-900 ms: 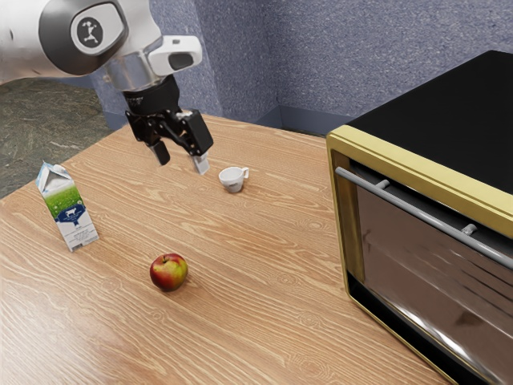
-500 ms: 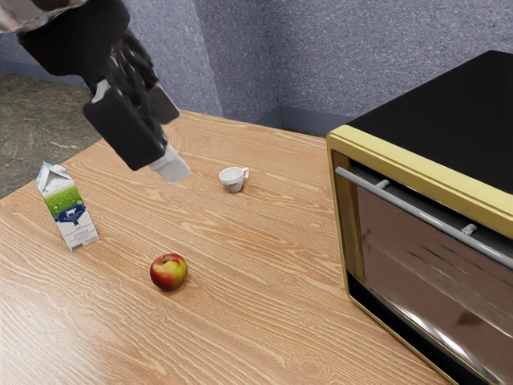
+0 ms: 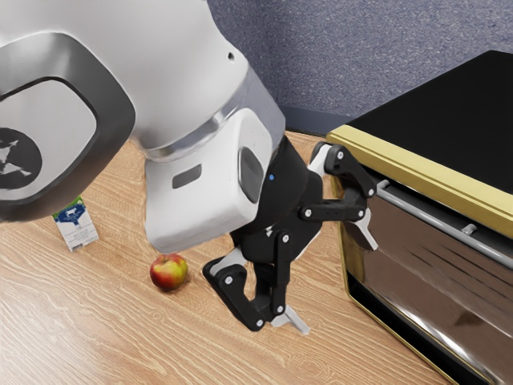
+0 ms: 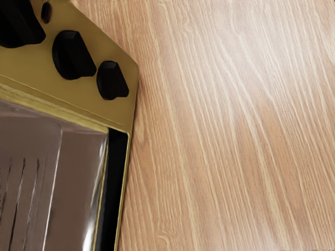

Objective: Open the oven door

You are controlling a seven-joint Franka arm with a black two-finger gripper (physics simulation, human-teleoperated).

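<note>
Hovering near the oven door point(image 3: 425, 277), the fingers point(image 3: 369, 233) stand wide apart; an apple point(image 3: 169, 273) and a milk carton point(image 3: 76, 228) rest on the tabletop point(image 3: 192, 345).

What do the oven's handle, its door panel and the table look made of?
Handle: probably metal, smooth grey with a soft sheen.
Door panel: likely glass, glossy brown with pale shiny streaks.
Table: wood or wood-look laminate, visible grain, satin highlights.

Two posts point(image 3: 469, 230) interrupt the gap behind the oven handle point(image 3: 433, 220).
</note>
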